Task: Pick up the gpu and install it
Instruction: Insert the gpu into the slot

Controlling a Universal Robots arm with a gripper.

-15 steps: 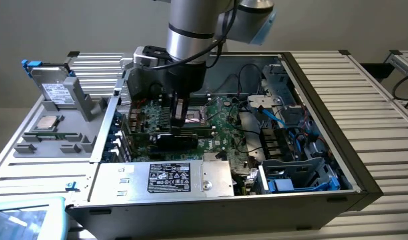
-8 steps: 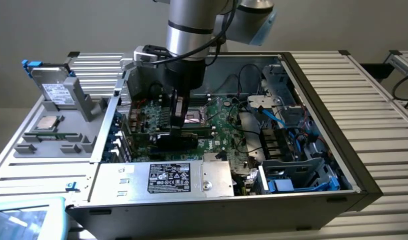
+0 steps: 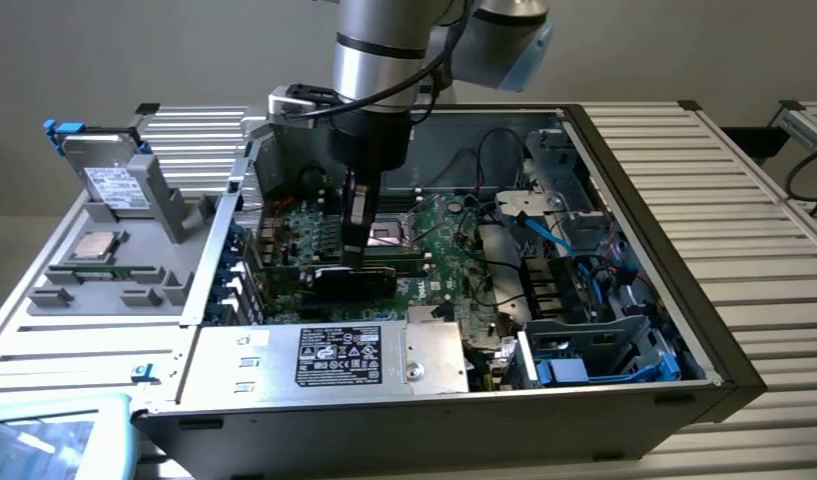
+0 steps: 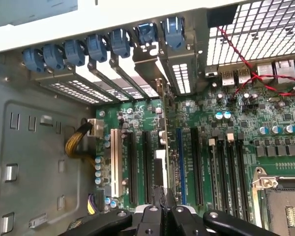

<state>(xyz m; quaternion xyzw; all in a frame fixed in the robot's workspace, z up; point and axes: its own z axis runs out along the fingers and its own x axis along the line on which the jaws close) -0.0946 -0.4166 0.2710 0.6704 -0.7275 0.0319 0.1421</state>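
Open PC case (image 3: 648,330) lies on its side on a slatted metal bench (image 3: 742,160), taking up most of the exterior view. Inside, the big green motherboard (image 3: 435,240) covers the case floor, w/ a silver power supply box (image 3: 331,357) at the near edge and a drive cage w/ blue cables (image 3: 608,350) toward the exterior view's right. A grey parts tray (image 3: 108,265) sits outside the case at the exterior view's left, holding a hard drive (image 3: 112,180) stood upright and a cpu (image 3: 95,245) lying flat.

Robot arm (image 3: 381,60) comes straight down into the case over the board's slot area. Gripper (image 3: 359,262) is pinched tight on the gpu (image 3: 349,278), fingers (image 4: 152,216) pressed together on the card's top edge. In the wrist view the gpu (image 4: 163,147) is seen edge-on, standing upright on the motherboard (image 4: 236,142) among the long black expansion slots, just beside the blue slot (image 4: 179,162). Its metal bracket end reaches up to the row of rear slot covers w/ blue clips (image 4: 108,44). Can't tell whether the card is fully seated in the slot.

Red wires (image 4: 258,73) run across the board near the rear ports, and the empty cpu socket (image 4: 285,206) sits well apart from the card.
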